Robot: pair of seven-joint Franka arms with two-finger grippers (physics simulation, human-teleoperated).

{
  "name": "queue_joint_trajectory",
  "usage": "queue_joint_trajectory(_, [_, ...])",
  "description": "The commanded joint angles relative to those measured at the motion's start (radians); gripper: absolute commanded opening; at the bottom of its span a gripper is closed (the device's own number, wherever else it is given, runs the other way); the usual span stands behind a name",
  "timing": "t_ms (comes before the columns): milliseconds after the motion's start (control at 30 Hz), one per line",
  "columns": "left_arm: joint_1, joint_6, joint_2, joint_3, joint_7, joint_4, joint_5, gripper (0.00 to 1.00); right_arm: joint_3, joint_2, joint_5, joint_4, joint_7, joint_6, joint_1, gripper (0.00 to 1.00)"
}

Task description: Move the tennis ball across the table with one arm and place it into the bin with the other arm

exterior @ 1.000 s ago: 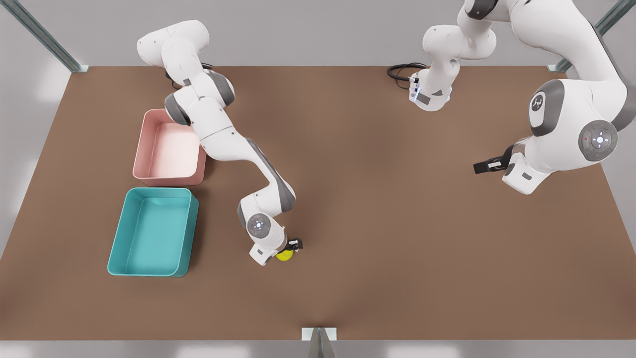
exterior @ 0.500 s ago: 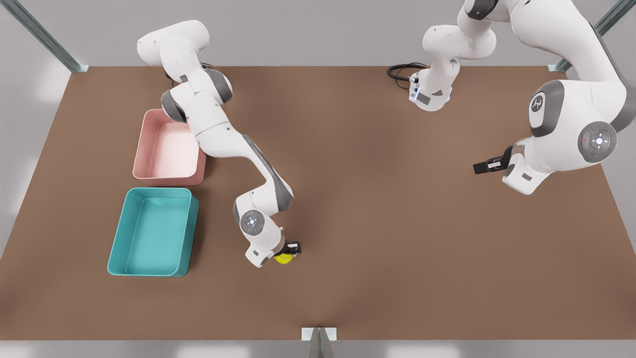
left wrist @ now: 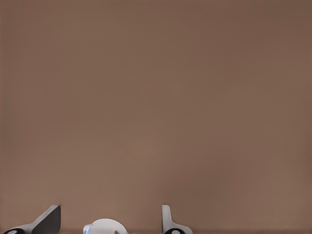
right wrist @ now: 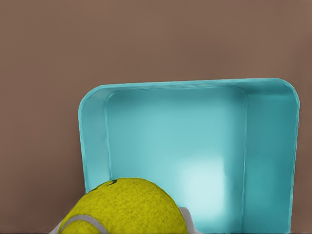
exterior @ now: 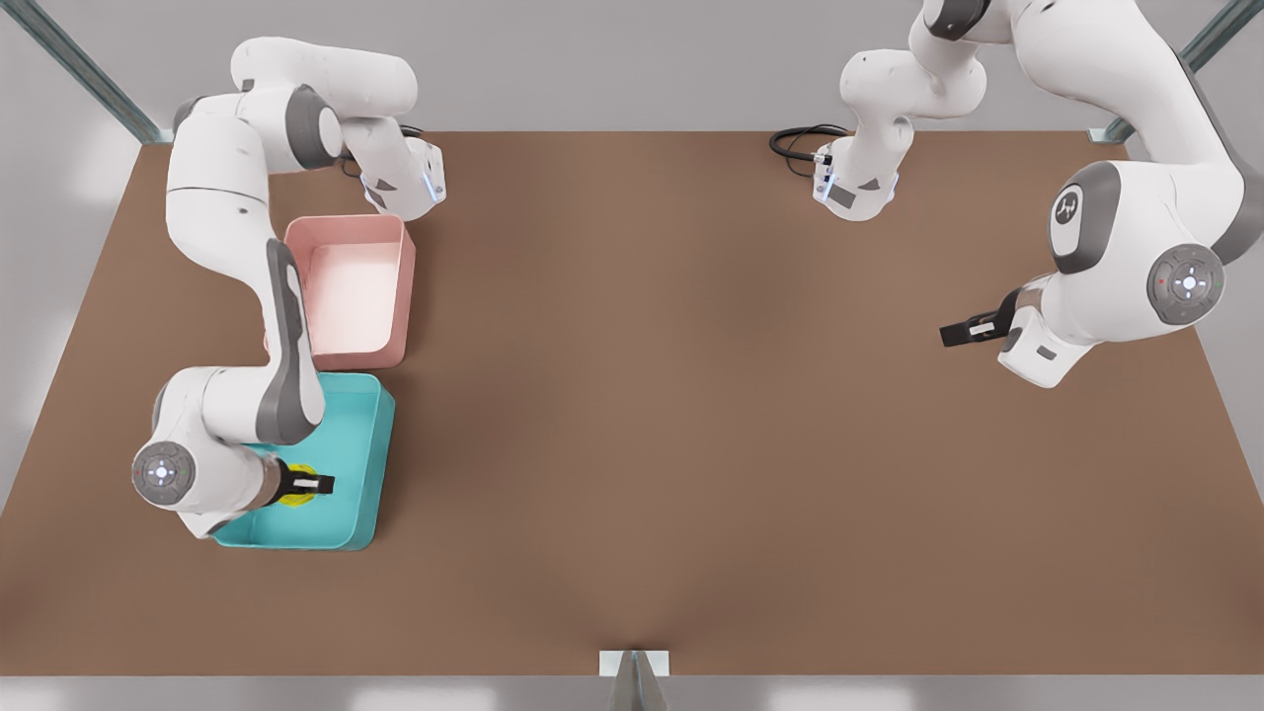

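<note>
Yellow-green fuzzy tennis ball (exterior: 296,486) hung clamped in the right gripper (exterior: 308,484) over the teal plastic bin (exterior: 367,446), lower left; the left gripper (exterior: 963,331) waited open, right side.

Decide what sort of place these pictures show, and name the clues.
Probably a simulated robot test bench, not a home: a bare brown table, two white arms fixed at its far edge, and a teal bin beside a pink tray for sorting.
</note>
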Motion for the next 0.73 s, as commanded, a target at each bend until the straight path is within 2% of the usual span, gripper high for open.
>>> queue_joint_trajectory(0, [0.0,0.0,-0.001,0.0,-0.005,0.0,0.001,1.0,0.001,0.002,-0.042,-0.009,-0.424,-0.116,-0.033,1.0])
queue_joint_trajectory(167, [0.0,-0.001,-0.001,0.0,-0.005,0.0,0.001,1.0,0.001,0.017,-0.031,-0.007,-0.409,-0.107,-0.045,1.0])
queue_joint_trajectory(267, [0.0,-0.003,-0.002,0.0,-0.007,0.0,0.001,1.0,0.005,-0.049,-0.03,0.051,-0.227,-0.272,-0.018,1.0])
queue_joint_trajectory(300, [0.0,-0.003,-0.002,0.0,-0.007,0.0,0.001,1.0,0.008,-0.093,-0.037,0.059,-0.075,-0.333,-0.016,1.0])
queue_joint_trajectory(433, [0.0,-0.004,-0.002,0.0,-0.005,0.0,0.001,1.0,0.008,-0.397,-0.038,0.03,-0.058,-0.492,-0.002,1.0])
queue_joint_trajectory(500, [0.0,-0.004,-0.002,0.0,-0.007,-0.001,0.001,1.0,0.007,-0.575,0.021,-0.16,-0.045,-0.466,-0.002,1.0])
queue_joint_trajectory(700, [0.0,-0.004,-0.004,0.0,-0.005,-0.001,0.001,1.0,0.007,-0.661,0.033,-0.265,-0.045,-0.403,-0.014,1.0])
